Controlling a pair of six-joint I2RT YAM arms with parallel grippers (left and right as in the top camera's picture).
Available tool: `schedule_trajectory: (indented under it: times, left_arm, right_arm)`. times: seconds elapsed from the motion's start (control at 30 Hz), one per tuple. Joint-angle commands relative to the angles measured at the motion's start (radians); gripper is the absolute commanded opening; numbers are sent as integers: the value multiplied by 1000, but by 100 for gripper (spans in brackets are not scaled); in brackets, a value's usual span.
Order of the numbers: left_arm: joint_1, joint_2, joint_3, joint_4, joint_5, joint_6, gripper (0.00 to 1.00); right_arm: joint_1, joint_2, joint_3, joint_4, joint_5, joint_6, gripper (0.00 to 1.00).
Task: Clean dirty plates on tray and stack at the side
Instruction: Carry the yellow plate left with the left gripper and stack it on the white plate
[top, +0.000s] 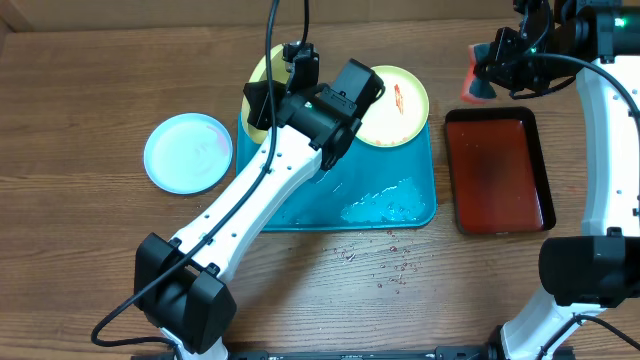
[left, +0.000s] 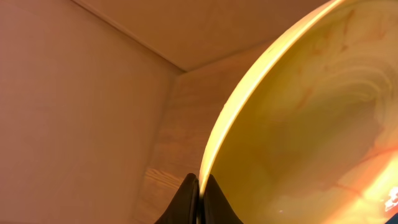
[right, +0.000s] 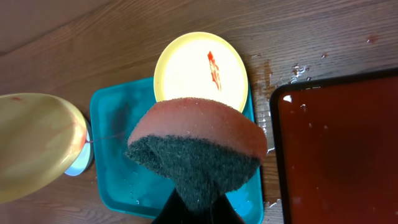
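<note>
Drops and tiny specks dot the wood near the front edge of the worktop, about the middle. My left arm starts at the front left and reaches back across the table. Just behind the drops sits the turquoise tray. A puddle shines in its front right part. Right of it, near but not touching, is the dark red tray with a black rim, and its floor looks wet. Left of the turquoise tray, the pale blue plate lies flat on the wood, and it looks clean.

Farther back, the flat yellow-green plate rests on the far right corner of the turquoise tray and hangs over the rim a bit. A red streak of sauce marks its middle.

Over the far left corner of that tray, my left gripper pinches the rim of the lifted yellow-green plate. The fingers are almost together, with only the thin rim between them. This plate is up in the air and tipped on its side. I can see faint red smears on its face.

Farthest back, by the far right corner of the worktop, my right gripper squeezes a sponge. The sponge is orange on one side and dark green and rough on the other. It hangs in the air behind the dark red tray.
</note>
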Motion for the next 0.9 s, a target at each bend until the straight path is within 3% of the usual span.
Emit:
schedule_trajectory:
  times: [0.0,0.4,0.7,0.87]
  left_arm:
    - [-14,-8,14,-1,-73,-43,4]
    - [-13,-8,14,-51,-70,-168,4]
    - [-8,-8,14,-55,-27,-183,5]
    - [66,-8,14,-103,303,-180,4]
  right_arm:
    - [0,-10,8,3,9,-8,4]
    - [0,-10,8,-6,9,-9,4]
    - [0,-10,8,-6,9,-8,4]
    - [0,-10,8,-15,9,-9,4]
